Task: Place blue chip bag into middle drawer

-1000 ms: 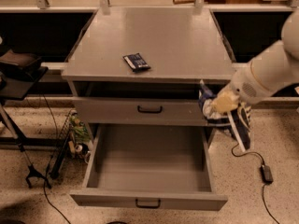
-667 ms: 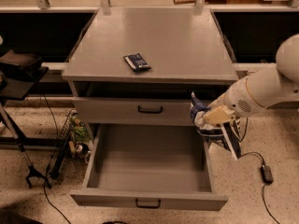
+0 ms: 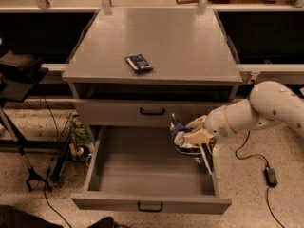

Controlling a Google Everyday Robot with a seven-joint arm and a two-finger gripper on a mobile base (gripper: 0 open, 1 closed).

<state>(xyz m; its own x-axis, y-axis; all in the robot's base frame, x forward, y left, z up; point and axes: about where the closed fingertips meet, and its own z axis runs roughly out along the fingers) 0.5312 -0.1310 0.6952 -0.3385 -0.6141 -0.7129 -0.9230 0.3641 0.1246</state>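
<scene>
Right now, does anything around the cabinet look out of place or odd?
Nothing looks spilled or broken. The gripper holds the blue chip bag, crumpled in its jaws, over the right rear of the open middle drawer. A small dark packet lies askew on the cabinet top.

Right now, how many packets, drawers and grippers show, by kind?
Packets: 2, crinkled navy-blue chip bag, small flat dark-blue packet on the cabinet top.
Drawers: 2, deep grey metal middle drawer open, shallower grey drawer shut.
Grippers: 1, two-finger gripper clamping the bag over the open drawer's right side.
Total: 5.
</scene>
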